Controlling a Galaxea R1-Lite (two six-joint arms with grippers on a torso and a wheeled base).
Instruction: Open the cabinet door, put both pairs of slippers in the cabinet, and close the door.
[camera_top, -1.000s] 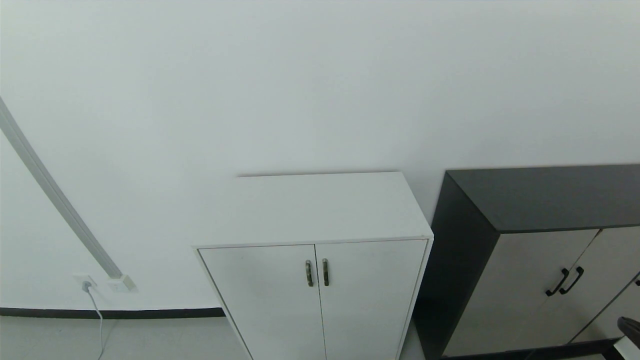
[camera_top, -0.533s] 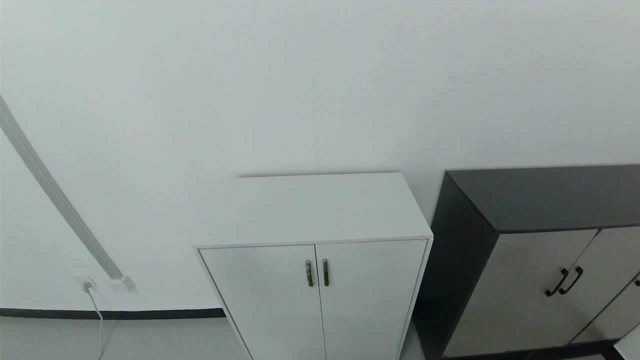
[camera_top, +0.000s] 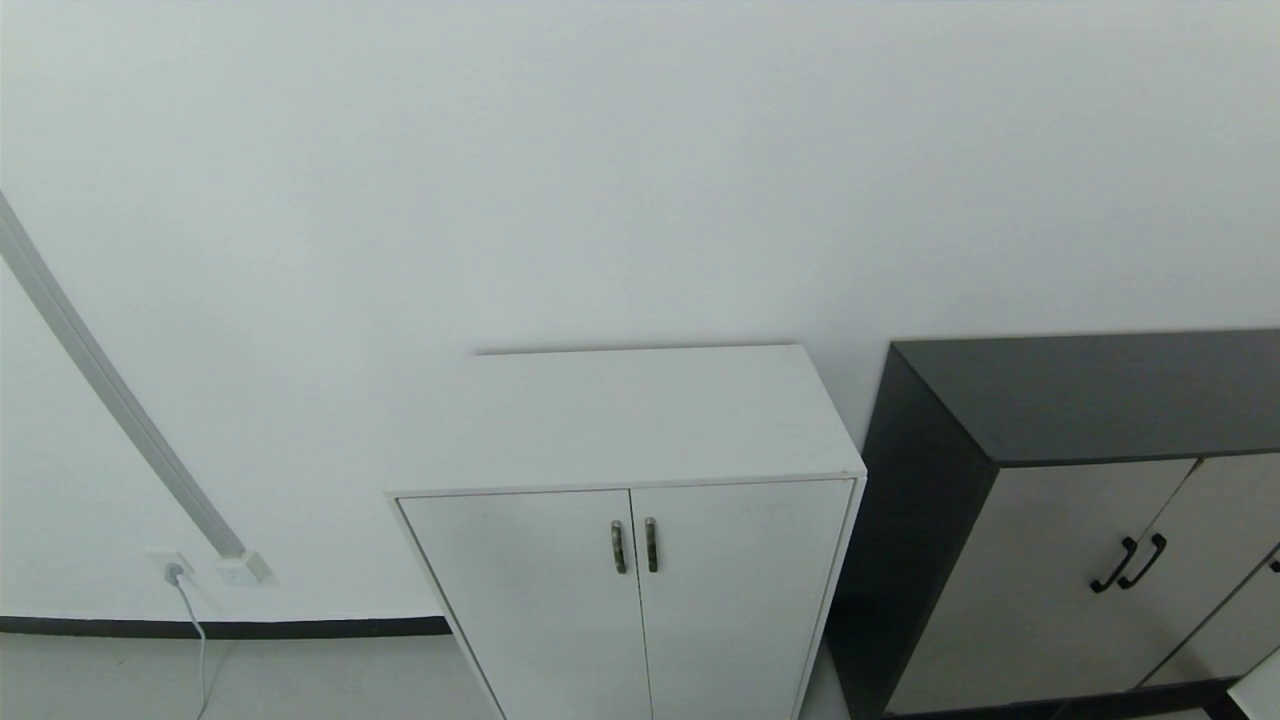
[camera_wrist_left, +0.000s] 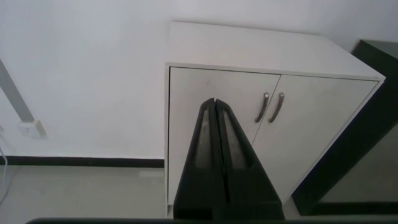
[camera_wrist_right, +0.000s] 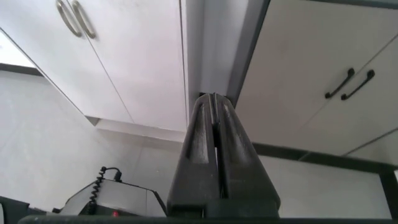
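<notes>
White cabinet (camera_top: 620, 420) stands against the wall (camera_top: 600, 150), both doors (camera_top: 540, 600) closed, paired handles (camera_top: 633, 545) meeting at the centre seam. It lies ahead of the left gripper (camera_wrist_left: 215, 104), well apart, whose fingers (camera_wrist_left: 204, 146) are pressed together. The right gripper (camera_wrist_right: 214, 98), likewise pressed together, points at the narrow gap between it and the black cabinet (camera_top: 1080, 400), above the floor (camera_wrist_right: 56, 143).

I'm in a plain office-like room, with a white wall (camera_top: 640, 150), a white cabinet (camera_top: 630, 420) beside a dark cabinet (camera_top: 1080, 400), a wall socket (camera_top: 172, 572) and surface trunking (camera_top: 100, 380).
</notes>
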